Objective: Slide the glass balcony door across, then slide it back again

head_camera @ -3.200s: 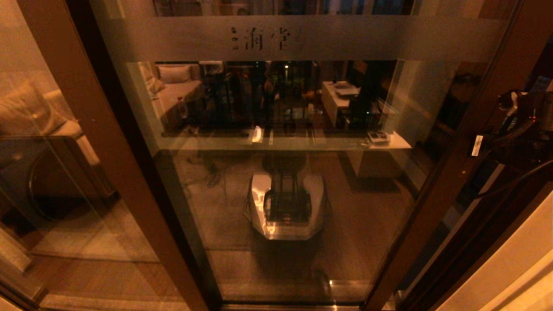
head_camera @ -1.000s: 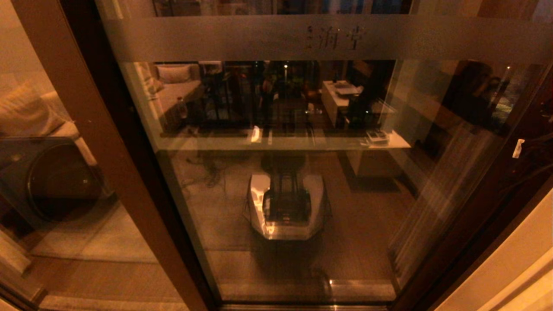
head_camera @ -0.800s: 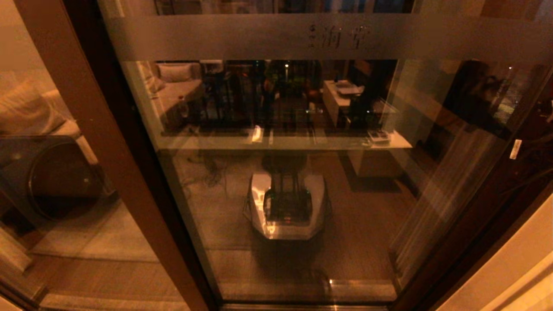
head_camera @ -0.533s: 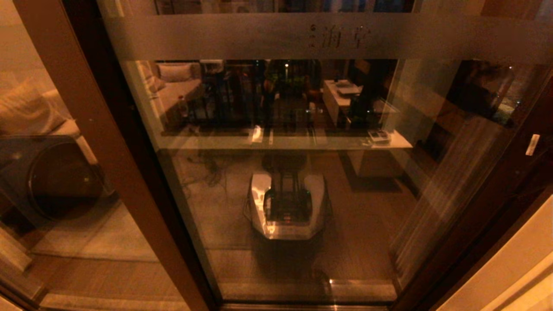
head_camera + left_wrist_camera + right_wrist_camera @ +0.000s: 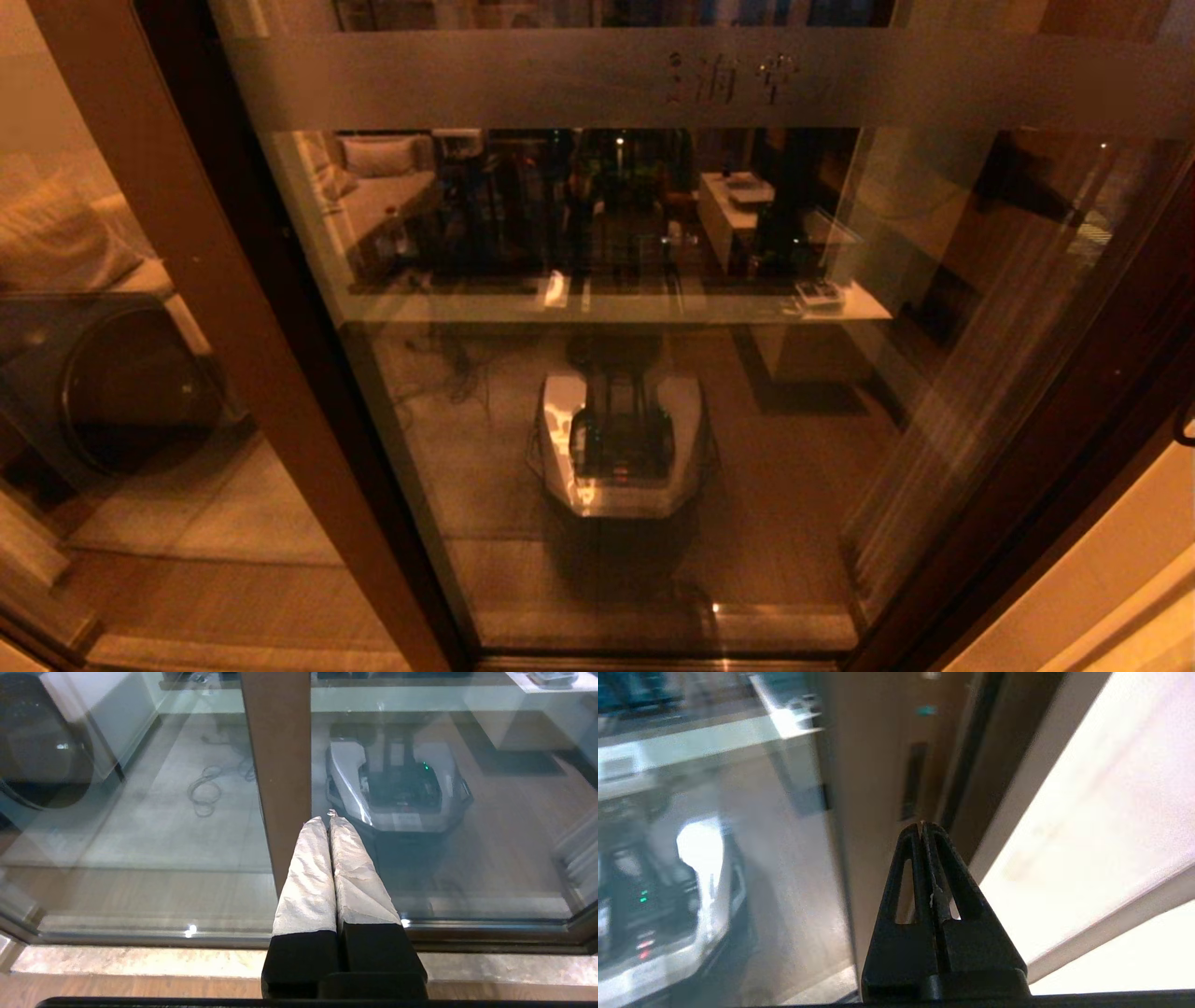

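The glass balcony door (image 5: pixel 766 392) fills the head view, with a frosted band (image 5: pixel 523 79) and etched characters across its top. Its dark right stile (image 5: pixel 1064 439) stands close to the pale wall. In the right wrist view my right gripper (image 5: pixel 922 826) is shut and empty, its tips just below the narrow handle slot (image 5: pixel 913 779) in that stile (image 5: pixel 873 812); I cannot tell whether they touch. My left gripper (image 5: pixel 327 819) is shut and empty, low in front of the wide brown post (image 5: pixel 280 765) of the fixed panel. Neither gripper shows in the head view.
The wide brown post (image 5: pixel 215 327) stands left of the door. Behind the fixed glass sits a dark round-fronted machine (image 5: pixel 121 392). A pale wall (image 5: pixel 1102 597) borders the door on the right. The floor track (image 5: pixel 140 935) runs along the bottom. My base is reflected in the glass (image 5: pixel 621 448).
The door has slid to the right, its etched characters and right stile shifting that way. My right arm has gone out of the head view at the right edge.
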Robot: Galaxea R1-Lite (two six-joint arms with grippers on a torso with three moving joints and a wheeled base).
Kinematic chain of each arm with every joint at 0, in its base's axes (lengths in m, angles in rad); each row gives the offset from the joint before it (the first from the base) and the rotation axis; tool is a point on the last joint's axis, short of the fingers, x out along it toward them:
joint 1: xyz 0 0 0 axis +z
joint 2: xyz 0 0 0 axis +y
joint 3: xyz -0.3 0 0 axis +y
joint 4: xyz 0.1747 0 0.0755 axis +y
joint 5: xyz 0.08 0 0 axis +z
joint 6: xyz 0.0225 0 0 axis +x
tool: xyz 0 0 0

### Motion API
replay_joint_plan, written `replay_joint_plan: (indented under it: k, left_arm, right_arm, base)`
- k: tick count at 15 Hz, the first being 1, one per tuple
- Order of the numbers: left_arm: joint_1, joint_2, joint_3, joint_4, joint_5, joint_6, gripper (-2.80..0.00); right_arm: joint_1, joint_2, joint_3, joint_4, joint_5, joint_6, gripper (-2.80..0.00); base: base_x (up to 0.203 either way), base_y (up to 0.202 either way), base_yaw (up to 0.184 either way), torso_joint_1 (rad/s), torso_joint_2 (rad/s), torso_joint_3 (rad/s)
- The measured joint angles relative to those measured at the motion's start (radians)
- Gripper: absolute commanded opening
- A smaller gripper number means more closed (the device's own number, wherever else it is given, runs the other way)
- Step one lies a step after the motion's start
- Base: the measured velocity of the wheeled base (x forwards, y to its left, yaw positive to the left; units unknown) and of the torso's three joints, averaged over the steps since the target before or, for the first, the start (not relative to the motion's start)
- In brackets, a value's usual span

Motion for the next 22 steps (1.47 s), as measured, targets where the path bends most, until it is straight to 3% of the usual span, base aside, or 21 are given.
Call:
replay_joint_plan:
  k: [10, 17, 22]
  left_arm:
    - [0.000, 0.000, 0.000, 0.000, 0.000, 0.000, -2.80]
    - [0.000, 0.000, 0.000, 0.000, 0.000, -0.001, -2.80]
    - [0.000, 0.000, 0.000, 0.000, 0.000, 0.000, -2.80]
  right_arm:
    - [-0.119, 0.183, -0.140, -0.001, 0.018, -0.039, -2.80]
    - [-0.114, 0.263, -0.183, -0.001, 0.032, -0.039, -2.80]
    - [-0.123, 0.216, -0.148, -0.001, 0.144, -0.035, -2.80]
  base:
    - [0.000, 0.000, 0.000, 0.000, 0.00, 0.000]
    - [0.000, 0.000, 0.000, 0.000, 0.00, 0.000]
    - [0.000, 0.000, 0.000, 0.000, 0.00, 0.000]
